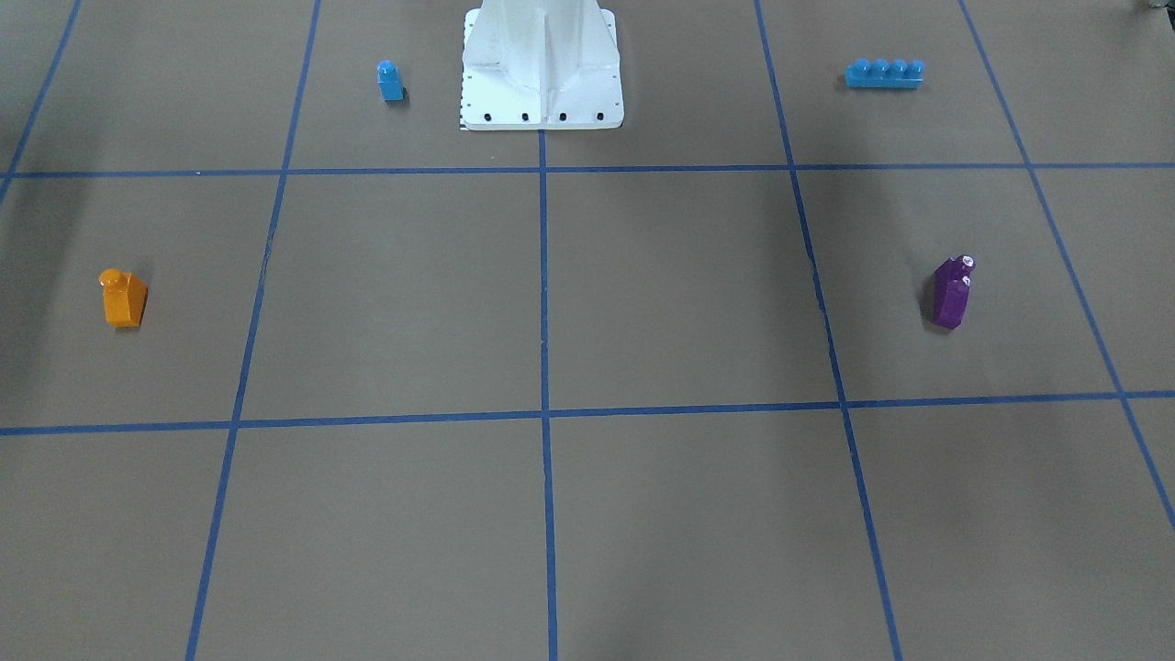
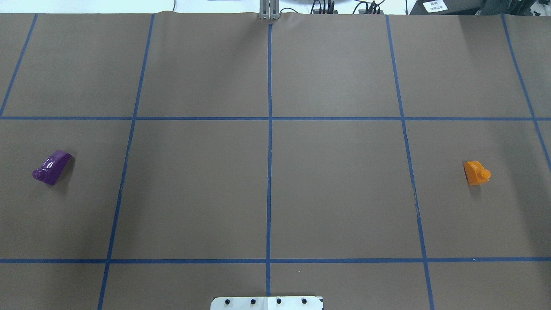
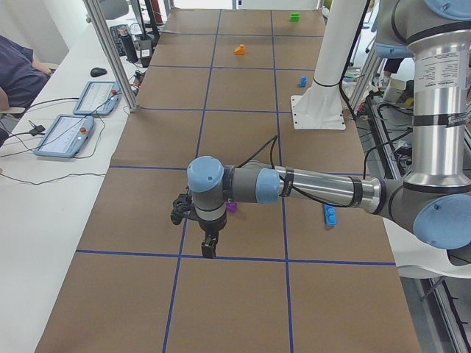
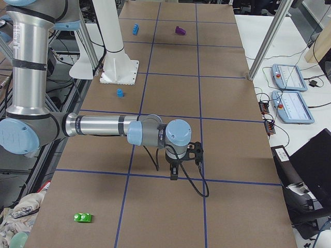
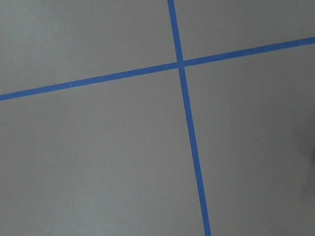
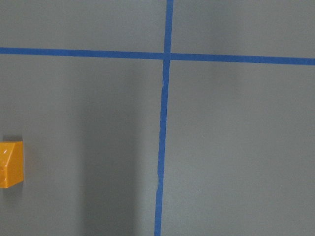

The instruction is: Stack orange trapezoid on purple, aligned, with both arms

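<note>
The orange trapezoid (image 1: 122, 298) lies on the brown table on my right side, also in the overhead view (image 2: 476, 172) and at the left edge of the right wrist view (image 6: 10, 163). The purple brick (image 1: 952, 294) lies on my left side, also in the overhead view (image 2: 51, 167). The two are far apart. My left gripper (image 3: 210, 252) hangs over the table beside the purple brick (image 3: 231, 207). My right gripper (image 4: 174, 176) hangs over the table; the orange brick is hidden there. Both grippers show only in the side views, so I cannot tell whether they are open or shut.
A small blue single-stud brick (image 1: 390, 81) and a long blue four-stud brick (image 1: 884, 73) lie either side of the white robot base (image 1: 542, 64). A green brick (image 4: 83, 217) lies near the table's right end. Blue tape lines grid the table.
</note>
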### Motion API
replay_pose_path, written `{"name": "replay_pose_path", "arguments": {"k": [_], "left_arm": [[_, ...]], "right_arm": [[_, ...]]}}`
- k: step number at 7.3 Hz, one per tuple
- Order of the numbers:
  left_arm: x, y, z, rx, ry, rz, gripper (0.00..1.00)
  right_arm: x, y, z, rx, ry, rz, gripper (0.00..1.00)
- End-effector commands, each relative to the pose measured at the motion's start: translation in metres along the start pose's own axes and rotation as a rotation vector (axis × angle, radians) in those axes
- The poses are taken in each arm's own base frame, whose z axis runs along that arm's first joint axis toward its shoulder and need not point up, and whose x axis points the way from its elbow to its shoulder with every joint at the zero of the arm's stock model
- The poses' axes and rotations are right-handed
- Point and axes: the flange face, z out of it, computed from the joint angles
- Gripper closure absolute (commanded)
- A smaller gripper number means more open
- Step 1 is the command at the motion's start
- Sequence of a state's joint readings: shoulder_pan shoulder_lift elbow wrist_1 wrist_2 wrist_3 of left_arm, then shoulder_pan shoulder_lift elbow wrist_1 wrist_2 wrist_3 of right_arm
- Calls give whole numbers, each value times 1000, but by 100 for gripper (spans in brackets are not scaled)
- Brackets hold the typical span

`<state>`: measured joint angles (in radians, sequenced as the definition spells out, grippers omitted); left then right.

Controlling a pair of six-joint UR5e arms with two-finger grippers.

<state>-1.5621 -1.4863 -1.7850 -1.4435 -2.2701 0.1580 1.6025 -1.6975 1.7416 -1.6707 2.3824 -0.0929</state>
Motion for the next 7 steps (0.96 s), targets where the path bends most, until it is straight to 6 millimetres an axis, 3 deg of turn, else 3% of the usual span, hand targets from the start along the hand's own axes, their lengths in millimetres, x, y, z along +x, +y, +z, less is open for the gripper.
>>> {"name": "replay_pose_path", "arguments": {"k": [1,2,3,4,5,6,7], "left_arm": [[2,0,-4,8,0,3,0],[10,-5,-12,29,-1,25,0],[36,-26,-18,61,-3,102,0],[64,-37,-6,61,35,166,0],[91,-53,-19,120,133,206,0],[121,-62,-9,148,176,180,0],[164,-66,6,140,220,35,0]], "right_arm": [[1,1,0,1,-1,7,0],[0,1,0,1,-4,10,0],[-7,-6,-6,18,-8,-6,0],[-13,-11,-11,29,-10,-18,0],[-19,-12,-15,36,-18,-29,0],[-31,-23,-19,47,-19,-60,0],[-34,-31,-22,55,-18,-67,0]]}}
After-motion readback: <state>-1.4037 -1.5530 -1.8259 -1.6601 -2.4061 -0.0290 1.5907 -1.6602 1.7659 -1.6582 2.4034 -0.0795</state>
